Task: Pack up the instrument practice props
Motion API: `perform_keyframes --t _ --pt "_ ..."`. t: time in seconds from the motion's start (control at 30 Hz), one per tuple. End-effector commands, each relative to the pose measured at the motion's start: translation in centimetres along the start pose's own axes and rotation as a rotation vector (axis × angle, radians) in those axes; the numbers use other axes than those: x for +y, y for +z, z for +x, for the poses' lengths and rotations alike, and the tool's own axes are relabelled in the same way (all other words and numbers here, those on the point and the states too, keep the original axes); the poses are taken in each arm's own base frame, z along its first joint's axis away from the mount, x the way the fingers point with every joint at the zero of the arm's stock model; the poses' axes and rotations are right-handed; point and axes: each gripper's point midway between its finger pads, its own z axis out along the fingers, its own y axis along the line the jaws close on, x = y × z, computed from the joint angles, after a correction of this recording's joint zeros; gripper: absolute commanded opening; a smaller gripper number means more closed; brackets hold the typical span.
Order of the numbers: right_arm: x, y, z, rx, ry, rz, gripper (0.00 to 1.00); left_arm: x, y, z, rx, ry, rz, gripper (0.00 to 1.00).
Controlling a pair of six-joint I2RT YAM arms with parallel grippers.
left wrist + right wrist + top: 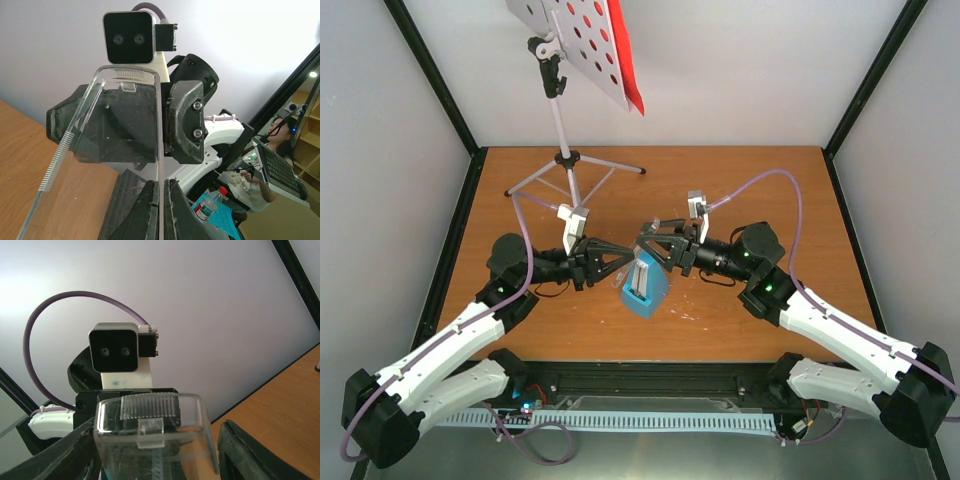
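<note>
Nearest me, both arms reach in from their bases and meet head-on over the middle of the wooden table (770,200). The left gripper (161,200) has its two fingers pinched together on the thin wall of a clear plastic case (150,425), which stands up between them edge-on in my left wrist view. The case is see-through, with a ribbed strip across its top and a row of fine ridges down one edge.

The right gripper (645,247) faces the left one from the other side, with its jaws spread wide to either side of the same case. The case fills nearly all the gap. I cannot tell from my feeds whether those fingers are pressing on it or only standing beside it.

Just under the two grippers, a little toward my side, the metronome (645,292) sits on the table. It is a small blue wedge with a pale front face, and neither gripper is on it.

Farther back, near the far left of the table, the music stand (585,40) stands upright. Its silver tripod legs (570,175) are splayed on the wood, and a thin pole rises to a tilted white desk punched with round holes. A red music sheet (628,60) lies against that desk, showing through the holes and hanging past the lower right edge.
</note>
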Motion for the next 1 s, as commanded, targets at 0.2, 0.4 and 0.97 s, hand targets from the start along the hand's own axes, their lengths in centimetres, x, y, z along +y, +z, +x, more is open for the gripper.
perform_keyframes --t 0.2,0.4,0.97 --pt "1.6 0.4 0.3 0.025 -0.031 -0.075 0.6 -1.4 0.2 -1.3 -0.032 0.039 0.04 0.0" --pt "1.3 0.0 0.4 0.026 -0.065 -0.039 0.48 1.0 -0.2 -0.5 -0.059 -0.011 -0.046 0.21" --pt "-10.1 -8.8 10.2 0.352 -0.04 0.629 0.48 16.8 -5.1 12.1 0.07 -0.264 -0.628 0.99"
